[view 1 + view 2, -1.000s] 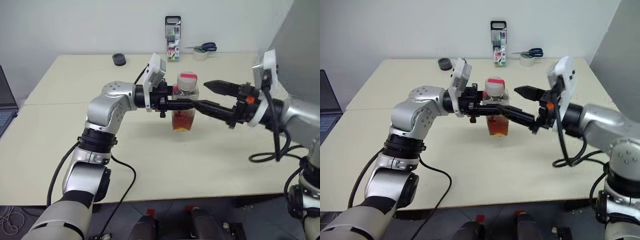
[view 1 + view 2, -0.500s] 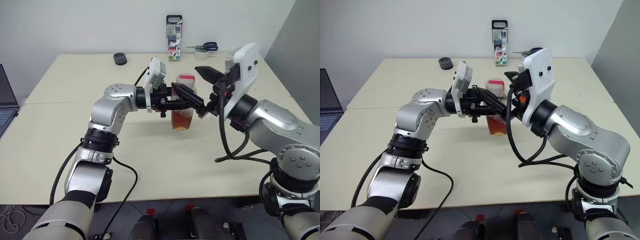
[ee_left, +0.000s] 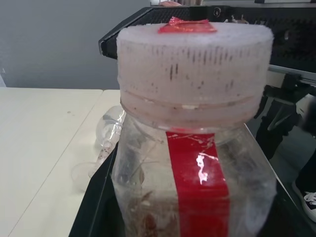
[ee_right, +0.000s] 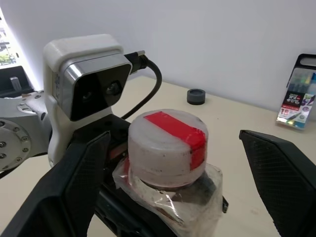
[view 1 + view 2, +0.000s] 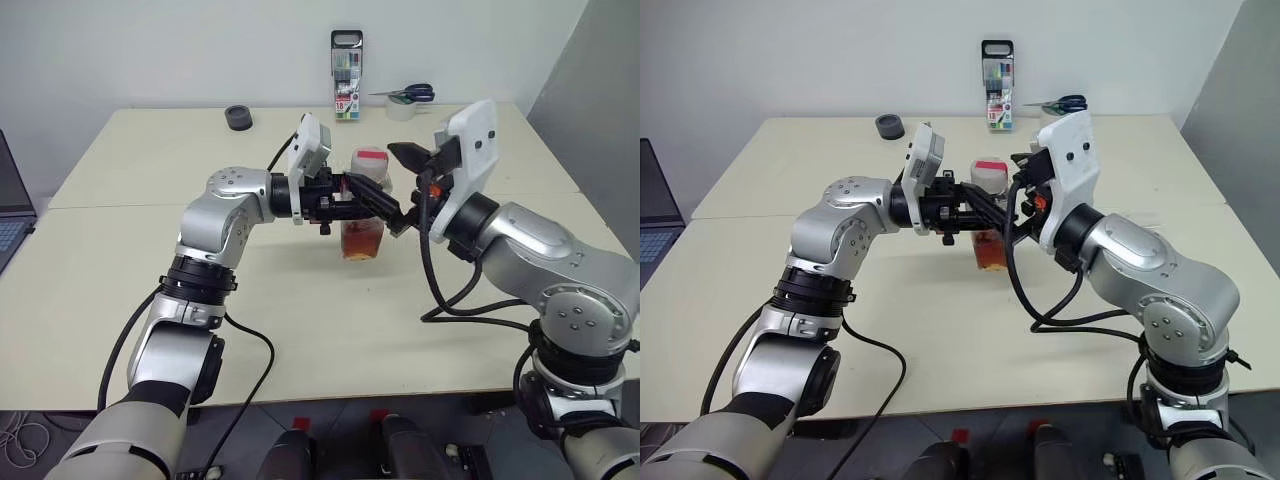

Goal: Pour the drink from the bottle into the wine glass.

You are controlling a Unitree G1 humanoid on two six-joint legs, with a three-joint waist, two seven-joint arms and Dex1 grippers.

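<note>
Clear glossy plastic bottle point(image 4: 170, 197)

On the table stood one bottle point(image 5: 364, 215), one wine glass point(image 3: 106, 143), one marker pack point(image 5: 346, 90), one pair of scissors point(image 5: 410, 95), and one dark tape roll point(image 5: 238, 118).

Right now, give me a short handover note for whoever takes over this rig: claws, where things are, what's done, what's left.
Left claw: shut on the bottle, holding it upright over the table.
Right claw: open, one finger on each side of the bottle's cap, not gripping it.
The drink sits low in the bottle.
Wine glass: lying on its side on the table beyond the bottle.
Done: bottle picked up.
Left: take the cap off, get the glass upright, pour.
</note>
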